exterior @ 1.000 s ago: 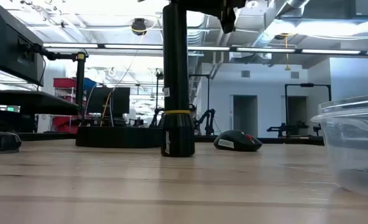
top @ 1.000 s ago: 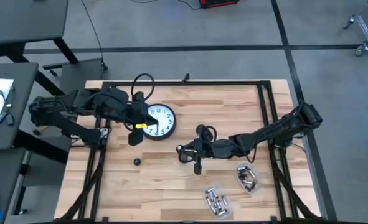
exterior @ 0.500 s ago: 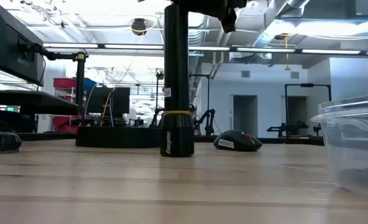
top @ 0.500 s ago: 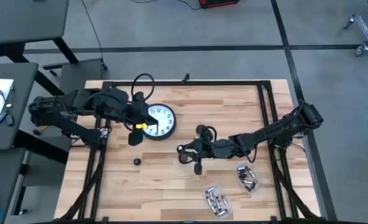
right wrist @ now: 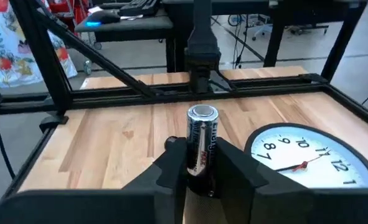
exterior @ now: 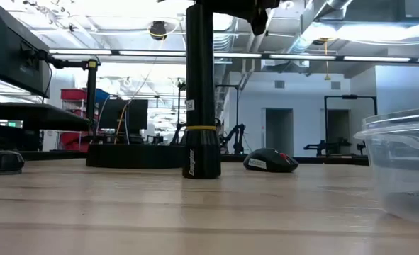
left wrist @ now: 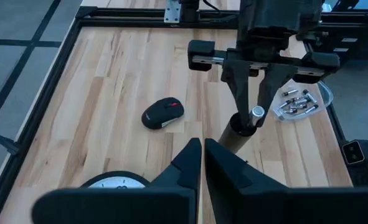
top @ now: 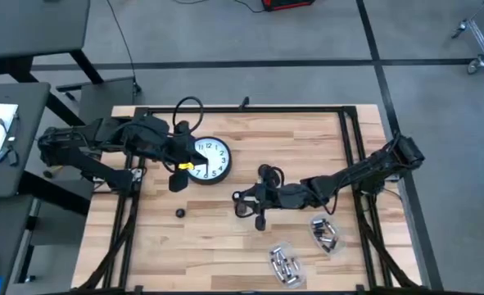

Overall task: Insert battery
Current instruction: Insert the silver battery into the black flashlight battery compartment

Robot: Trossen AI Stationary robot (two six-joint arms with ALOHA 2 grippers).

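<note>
A black flashlight tube point(exterior: 200, 142) with a yellow ring stands upright on the wooden table, near its middle point(left wrist: 236, 132). Over the tube's open top my right gripper point(left wrist: 256, 102) points down, shut on a black battery point(right wrist: 202, 146) with a silver top. The battery's lower end is at the tube's mouth; how deep it sits is hidden. My left gripper point(left wrist: 202, 158) hangs shut and empty over the white wall clock point(top: 210, 159), which lies face up at the table's left. My right gripper pinches the battery's side wall point(right wrist: 200, 163) between its two fingers, below the silver top point(left wrist: 256, 112). The fingers point(left wrist: 237, 87) come from above, pointing down along the battery. The battery stands upright, in line with the flashlight tube beneath it.
A black computer mouse point(left wrist: 162, 113) lies just beyond the flashlight. A small dark cap point(top: 179, 213) sits at the near left. Two clear tubs of loose batteries point(top: 327, 232) point(top: 284, 264) stand at the near right. Black frame rails point(top: 352, 147) run along the table's sides.
</note>
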